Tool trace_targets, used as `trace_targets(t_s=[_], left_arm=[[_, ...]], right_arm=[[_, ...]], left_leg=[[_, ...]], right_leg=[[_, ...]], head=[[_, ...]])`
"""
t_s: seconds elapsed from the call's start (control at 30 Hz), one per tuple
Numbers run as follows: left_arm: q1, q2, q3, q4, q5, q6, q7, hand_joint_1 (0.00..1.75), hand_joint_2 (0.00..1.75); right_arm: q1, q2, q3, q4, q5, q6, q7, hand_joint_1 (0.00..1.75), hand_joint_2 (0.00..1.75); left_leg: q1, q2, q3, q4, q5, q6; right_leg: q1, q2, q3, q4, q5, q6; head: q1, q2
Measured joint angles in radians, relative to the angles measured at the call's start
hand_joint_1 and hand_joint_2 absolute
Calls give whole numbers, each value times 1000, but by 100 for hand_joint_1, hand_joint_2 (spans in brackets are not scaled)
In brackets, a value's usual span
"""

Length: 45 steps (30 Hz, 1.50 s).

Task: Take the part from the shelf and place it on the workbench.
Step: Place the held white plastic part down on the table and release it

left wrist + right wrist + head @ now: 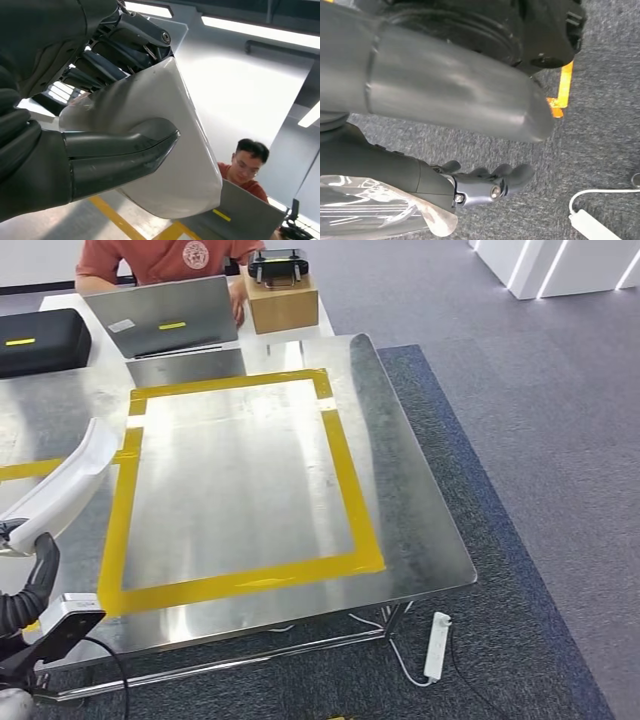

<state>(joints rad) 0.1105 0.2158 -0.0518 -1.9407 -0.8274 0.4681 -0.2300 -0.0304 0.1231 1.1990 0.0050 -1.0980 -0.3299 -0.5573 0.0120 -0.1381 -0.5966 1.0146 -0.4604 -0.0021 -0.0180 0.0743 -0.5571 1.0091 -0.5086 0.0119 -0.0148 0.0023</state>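
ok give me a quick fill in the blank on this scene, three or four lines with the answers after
1. The white part is held by the robot's ____ hand.
2. The square marked on the steel workbench is made of ____ tape.
3. The right hand hangs over grey ____, holding nothing.
4. On the floor beside the workbench lies a white ____.

Missing words: left; yellow; carpet; power strip

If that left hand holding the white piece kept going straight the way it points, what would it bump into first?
Probably nothing solid at first. The left hand holds the white part over the steel workbench, aimed across it toward the open laptop and the person behind it. Depth is hard to judge.
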Motion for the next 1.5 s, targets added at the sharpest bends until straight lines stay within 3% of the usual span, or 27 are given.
trace_targets(t_s=[0.07,0.13,0.2,0.23,0.27,0.37,0.43,0.53,0.73,0.97,1.27,1.5], left_arm=[[1,2,1,-1,0,0,1,175,175],[-2,2,0,-2,0,0,2,175,175],[0,1,0,-2,0,-1,3,175,175],[2,1,0,-2,0,-1,3,175,175],[3,2,0,-2,0,-2,3,175,175],[2,4,0,-2,-3,-8,3,175,175],[0,6,0,-2,-5,-11,3,175,175],[-4,9,0,-2,-18,-17,1,175,175],[-56,30,-8,21,-67,-25,-3,175,175],[-126,54,-42,75,-154,-20,-1,175,175],[-291,81,-131,234,-263,-39,80,175,175],[-345,96,-155,315,-275,-66,118,175,175]], right_arm=[[0,1,0,0,0,0,-1,0,0],[2,1,0,0,-1,0,-2,0,0],[3,1,0,0,-3,1,-7,0,0],[3,1,0,0,-5,1,-10,0,0],[3,1,0,0,-5,2,-13,0,0],[-1,1,0,0,-4,2,-18,0,0],[-3,1,0,0,-3,2,-19,0,0],[-3,1,0,0,0,1,-19,0,0],[-7,1,4,0,17,9,-18,0,0],[-14,0,12,0,34,15,-16,0,0],[-24,0,44,0,60,20,-10,0,0],[-26,0,54,0,64,24,-9,0,0]], left_leg=[[-4,42,-12,27,-18,-12],[-4,105,-60,129,-72,-23],[2,124,-120,248,-117,-32],[5,126,-131,270,-116,-35],[8,128,-121,250,-95,-37],[9,137,-17,56,-6,-32],[6,142,14,-7,3,-24],[4,141,15,-10,1,-18],[2,141,15,-10,-3,-8],[0,141,15,-9,-3,-7],[1,142,16,-9,-2,-7],[2,143,16,-9,-2,-7]], right_leg=[[-4,-29,11,-11,2,-12],[-4,-58,19,-16,-1,-21],[-3,-82,22,-16,-6,-22],[-3,-91,24,-16,-8,-20],[-3,-98,26,-16,-10,-18],[-2,-110,37,-14,-19,-9],[3,-111,37,-12,-24,-6],[5,-111,33,-17,-25,-12],[4,-111,40,-33,-19,3],[2,-110,47,-34,-17,11],[4,-109,47,-31,-18,12],[4,-108,47,-31,-18,12]], head=[[-5,0],[-11,0],[-11,0],[-11,0],[-11,0],[-12,0],[-11,0],[-9,0],[-8,0],[-8,0],[-9,0],[-9,0]])
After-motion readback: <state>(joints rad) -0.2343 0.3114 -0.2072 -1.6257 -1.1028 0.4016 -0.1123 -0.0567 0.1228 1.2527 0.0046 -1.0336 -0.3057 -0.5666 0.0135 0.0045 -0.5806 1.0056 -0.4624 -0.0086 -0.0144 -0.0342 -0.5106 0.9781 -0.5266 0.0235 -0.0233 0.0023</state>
